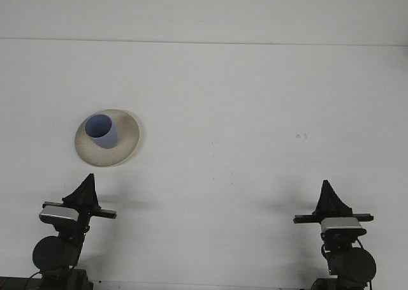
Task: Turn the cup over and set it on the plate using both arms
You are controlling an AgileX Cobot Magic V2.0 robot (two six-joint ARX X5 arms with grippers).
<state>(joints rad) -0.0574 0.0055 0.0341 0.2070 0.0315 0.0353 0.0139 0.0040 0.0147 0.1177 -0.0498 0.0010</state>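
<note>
You see blue cup upright on cream plate | left gripper, right gripper: closed, holding nothing | no legible writing

A blue cup is standing upright, mouth up, on a cream plate. It is sitting left of the plate's middle. The plate is lying flat on the left part of the white table.

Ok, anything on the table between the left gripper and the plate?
Nothing: the front view shows only bare white table between the left gripper and the plate holding the cup.
</note>
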